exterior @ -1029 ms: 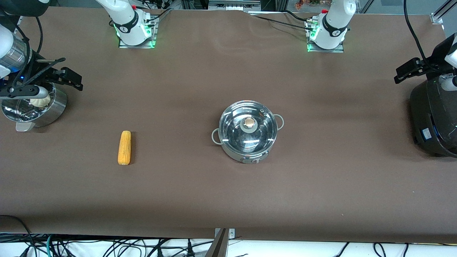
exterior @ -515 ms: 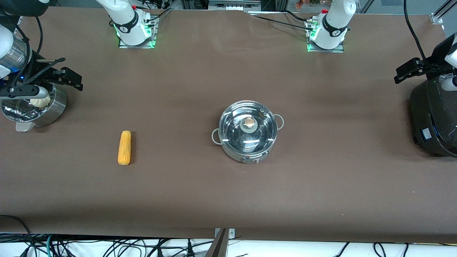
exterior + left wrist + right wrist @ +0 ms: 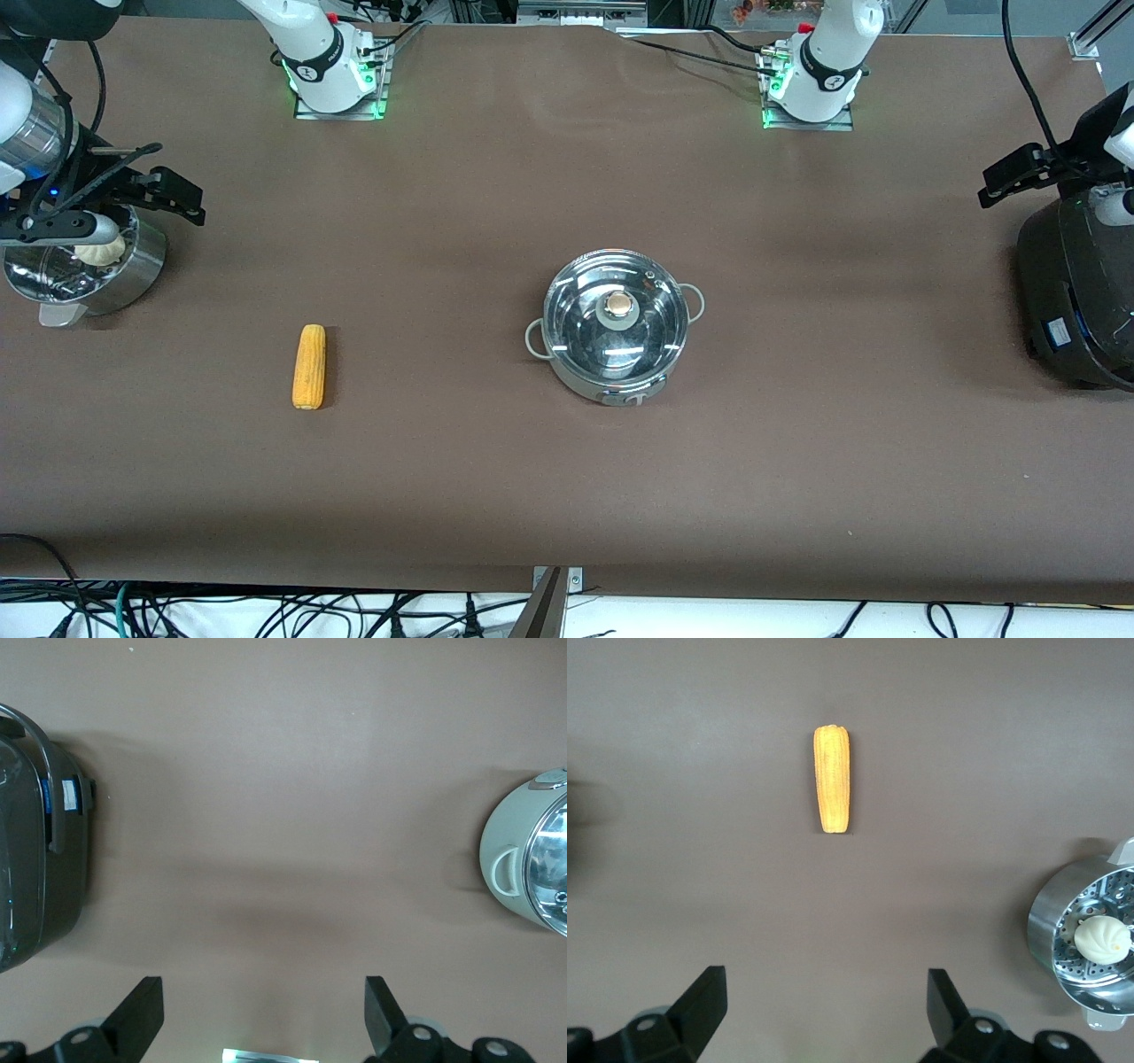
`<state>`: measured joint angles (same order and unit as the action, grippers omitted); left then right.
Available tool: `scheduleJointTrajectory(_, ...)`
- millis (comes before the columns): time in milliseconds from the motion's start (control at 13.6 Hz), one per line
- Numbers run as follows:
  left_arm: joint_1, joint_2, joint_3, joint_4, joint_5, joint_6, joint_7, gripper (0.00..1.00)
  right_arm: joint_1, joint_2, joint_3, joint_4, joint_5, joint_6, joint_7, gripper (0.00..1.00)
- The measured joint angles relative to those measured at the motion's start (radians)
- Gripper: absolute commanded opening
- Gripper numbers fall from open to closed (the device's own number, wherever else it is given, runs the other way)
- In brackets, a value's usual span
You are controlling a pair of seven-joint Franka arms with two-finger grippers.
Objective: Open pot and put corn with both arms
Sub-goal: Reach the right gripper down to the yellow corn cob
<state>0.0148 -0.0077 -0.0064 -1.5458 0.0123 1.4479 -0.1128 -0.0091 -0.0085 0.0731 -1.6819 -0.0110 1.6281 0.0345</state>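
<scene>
The shiny steel pot [image 3: 616, 354] stands mid-table with its glass lid [image 3: 585, 323] on and a tan knob [image 3: 620, 306] at the centre; its edge shows in the left wrist view [image 3: 509, 864]. The yellow corn [image 3: 309, 366] lies on the table toward the right arm's end and is also seen in the right wrist view [image 3: 833, 778]. My right gripper [image 3: 182, 199] [image 3: 824, 1005] hangs open and empty beside the steamer basket. My left gripper [image 3: 1010, 177] [image 3: 264, 1014] hangs open and empty beside the black cooker. Both are well away from pot and corn.
A steel steamer basket [image 3: 133, 266] [image 3: 1050, 930] with a white bun [image 3: 99, 251] [image 3: 1103, 939] stands at the right arm's end. A large black cooker [image 3: 1076, 292] [image 3: 35, 842] stands at the left arm's end. Brown table surface [image 3: 461, 461] lies between them.
</scene>
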Motion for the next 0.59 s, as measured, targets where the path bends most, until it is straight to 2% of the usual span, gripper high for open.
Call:
scheduleJointTrajectory(294, 0.0, 0.0, 0.0, 0.0, 0.0, 0.0, 0.0, 1.0, 0.0, 0.02, -0.002, 0.014, 0.0, 0.007, 0.002, 1.0)
scheduleJointTrajectory(588, 0.0, 0.0, 0.0, 0.0, 0.0, 0.0, 0.0, 1.0, 0.0, 0.104, -0.003, 0.017, 0.0, 0.079, 0.002, 1.0)
